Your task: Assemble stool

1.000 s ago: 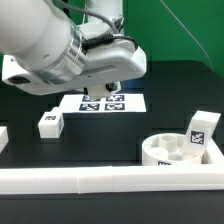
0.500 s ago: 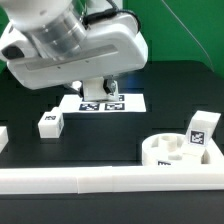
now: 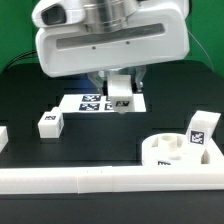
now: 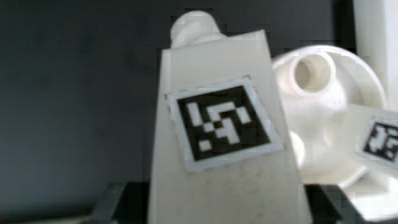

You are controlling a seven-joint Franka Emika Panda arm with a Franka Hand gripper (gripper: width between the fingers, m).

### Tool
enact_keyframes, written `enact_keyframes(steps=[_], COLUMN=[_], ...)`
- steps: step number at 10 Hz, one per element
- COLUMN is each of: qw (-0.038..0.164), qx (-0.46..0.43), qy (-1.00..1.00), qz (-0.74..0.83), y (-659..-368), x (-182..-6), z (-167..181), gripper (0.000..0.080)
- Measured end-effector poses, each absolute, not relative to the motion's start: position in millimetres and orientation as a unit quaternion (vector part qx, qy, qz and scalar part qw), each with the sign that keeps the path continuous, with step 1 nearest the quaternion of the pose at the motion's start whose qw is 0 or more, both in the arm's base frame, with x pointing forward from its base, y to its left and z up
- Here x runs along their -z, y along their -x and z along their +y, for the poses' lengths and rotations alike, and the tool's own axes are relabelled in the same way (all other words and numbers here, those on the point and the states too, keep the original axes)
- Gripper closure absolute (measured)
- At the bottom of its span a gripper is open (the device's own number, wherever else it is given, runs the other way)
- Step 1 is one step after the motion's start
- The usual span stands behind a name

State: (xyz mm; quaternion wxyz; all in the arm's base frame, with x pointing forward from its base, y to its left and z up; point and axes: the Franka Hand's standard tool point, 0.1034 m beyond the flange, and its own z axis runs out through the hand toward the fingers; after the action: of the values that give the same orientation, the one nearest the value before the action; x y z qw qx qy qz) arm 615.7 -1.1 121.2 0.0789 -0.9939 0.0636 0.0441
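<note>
Three legs in view. The first leg point(image 3: 121, 92) is pinched between the fingers point(image 4: 128, 205) and hangs in front of the marker board point(image 3: 85, 101) on the far side of the table point(image 3: 100, 140). It doesn't touch the board. In the wrist view its tag point(image 4: 228, 125) faces the camera. The second leg point(image 3: 49, 122) lies loose on the table, near the board, on the exterior view's left. The third leg point(image 3: 201, 132) stands up out of the seat point(image 3: 160, 152), near side, on the exterior view's right. The seat sits just behind the white rail point(image 3: 70, 181) along the near edge.
</note>
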Motion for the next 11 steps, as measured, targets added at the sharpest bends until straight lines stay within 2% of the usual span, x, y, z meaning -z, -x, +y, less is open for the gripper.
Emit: enact_keyframes(steps=[2, 3, 5, 7, 9, 11], qw=[0.064, 0.048, 0.051, 0.049, 0.036, 0.041], qx=[0.009, 0.015, 0.03, 0.045, 0.124, 0.2], qy=[0.995, 0.998, 0.997, 0.997, 0.99, 0.977], qz=[0.069, 0.049, 0.046, 0.047, 0.049, 0.067], y=[-615, -617, -628, -630, -639, -651], x=[-119.0, -116.7, -123.5, -121.4, -120.5, -125.4], z=[-4, 9, 33, 29, 28, 39], gripper=[0.0475, 0.0475, 0.0475, 0.0475, 0.0475, 0.0475])
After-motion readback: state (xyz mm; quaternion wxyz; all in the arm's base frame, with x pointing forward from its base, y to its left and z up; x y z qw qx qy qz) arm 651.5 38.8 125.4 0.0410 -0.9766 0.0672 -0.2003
